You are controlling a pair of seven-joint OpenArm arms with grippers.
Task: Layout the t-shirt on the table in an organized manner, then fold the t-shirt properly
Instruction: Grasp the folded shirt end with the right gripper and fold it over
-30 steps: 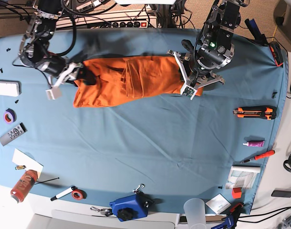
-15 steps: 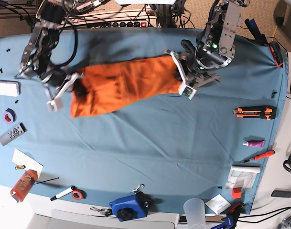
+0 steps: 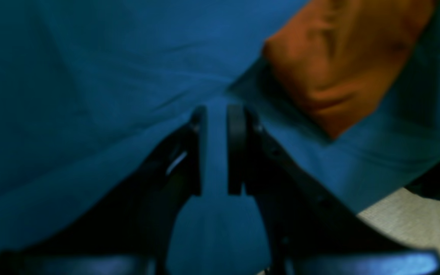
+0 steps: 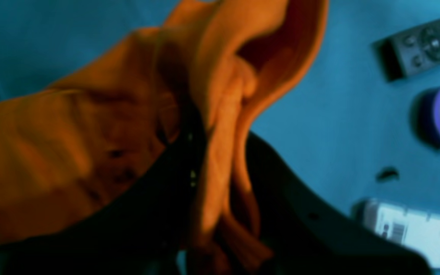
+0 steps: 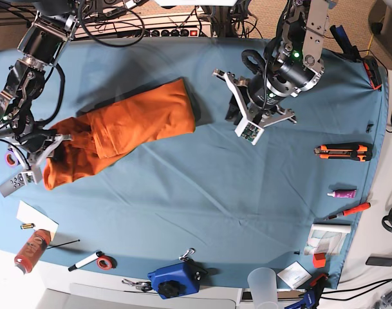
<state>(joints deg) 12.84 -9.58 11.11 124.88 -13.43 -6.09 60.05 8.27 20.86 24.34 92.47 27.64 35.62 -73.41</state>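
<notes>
The orange t-shirt (image 5: 131, 125) lies in a long bunched band on the blue-covered table (image 5: 202, 187), running from the middle toward the left edge. My right gripper (image 5: 44, 154) is at the band's left end. In the right wrist view this gripper (image 4: 220, 160) is shut on a fold of the t-shirt (image 4: 71, 145). My left gripper (image 5: 234, 111) hovers right of the shirt's other end, apart from it. In the left wrist view its fingers (image 3: 217, 114) stand a narrow gap apart with only the table (image 3: 71, 76) behind them. A corner of the t-shirt (image 3: 338, 57) lies ahead to the right.
A remote (image 5: 17, 181), a purple tape roll (image 5: 13, 156) and a white box (image 5: 8, 119) lie beside my right gripper. At the right edge are an orange knife (image 5: 342, 152) and a red screwdriver (image 5: 350, 210). A blue device (image 5: 175, 280) and a cup (image 5: 263, 283) sit at the front.
My right gripper closed on the shirt's left end and dragged it left and toward the front. The shirt's right end slid away from my left gripper, which shifted slightly.
</notes>
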